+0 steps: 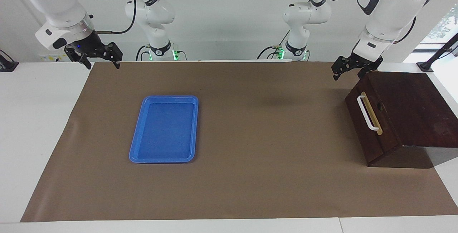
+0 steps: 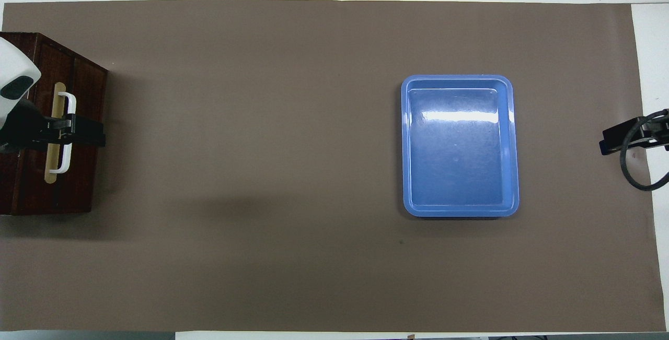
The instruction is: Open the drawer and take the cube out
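Your drawer (image 1: 372,118) sits shut at the bench's three o'clock end in the facing view; cube unseen, presumably inside. Left gripper (image 1: 352,71) hovers released above it; right gripper (image 1: 98,58) waits released.

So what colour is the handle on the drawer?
White, on a tan strip; the handle on the dark brown drawer shows best in the facing view.

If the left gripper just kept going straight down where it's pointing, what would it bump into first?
Probably the drawer. The left gripper, open, hangs by its top edge nearer the robots, fingers pointing down. Seen from above it covers the handle, so it might meet that, though depth is hard to judge.
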Motion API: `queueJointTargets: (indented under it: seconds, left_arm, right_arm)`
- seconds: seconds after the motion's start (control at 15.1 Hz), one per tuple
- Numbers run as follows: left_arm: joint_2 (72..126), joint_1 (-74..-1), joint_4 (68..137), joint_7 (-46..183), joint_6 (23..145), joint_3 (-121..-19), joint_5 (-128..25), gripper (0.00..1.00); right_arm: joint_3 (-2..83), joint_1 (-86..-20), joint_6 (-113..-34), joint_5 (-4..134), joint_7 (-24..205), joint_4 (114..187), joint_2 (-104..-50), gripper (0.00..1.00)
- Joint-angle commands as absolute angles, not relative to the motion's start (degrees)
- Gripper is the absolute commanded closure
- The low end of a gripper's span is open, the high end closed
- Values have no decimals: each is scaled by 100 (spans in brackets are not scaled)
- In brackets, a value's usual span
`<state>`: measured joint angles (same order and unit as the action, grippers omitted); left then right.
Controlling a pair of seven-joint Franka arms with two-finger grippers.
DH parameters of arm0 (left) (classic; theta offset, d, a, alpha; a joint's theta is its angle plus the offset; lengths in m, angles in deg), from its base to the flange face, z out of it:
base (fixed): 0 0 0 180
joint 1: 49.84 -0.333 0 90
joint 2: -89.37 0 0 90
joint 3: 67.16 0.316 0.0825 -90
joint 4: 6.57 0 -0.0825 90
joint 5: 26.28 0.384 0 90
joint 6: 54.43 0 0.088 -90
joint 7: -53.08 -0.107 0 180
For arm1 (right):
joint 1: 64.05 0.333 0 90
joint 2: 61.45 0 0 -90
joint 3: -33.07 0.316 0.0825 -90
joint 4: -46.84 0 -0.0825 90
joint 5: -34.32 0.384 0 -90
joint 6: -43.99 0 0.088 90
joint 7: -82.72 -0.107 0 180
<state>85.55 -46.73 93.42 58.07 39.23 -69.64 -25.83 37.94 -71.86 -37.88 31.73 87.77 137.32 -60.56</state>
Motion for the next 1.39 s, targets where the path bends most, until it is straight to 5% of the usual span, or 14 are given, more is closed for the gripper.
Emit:
queueJointTargets:
  seconds: [0.0,0.46,1.33]
  left_arm:
    - [8445,-4589,9380,5757,3847,-6909,-2636,0]
    - [8453,-4571,9485,5757,4320,-6901,-2549,0]
    - [9016,-4263,10697,5985,5375,-6910,315,0]
  right_arm:
    - [3861,-7240,-3907,3159,8737,13833,-5996,0]
    - [3861,-7240,-3907,3159,8729,13842,-5996,0]
    - [3861,-7239,-3907,3159,8729,13833,-5996,0]
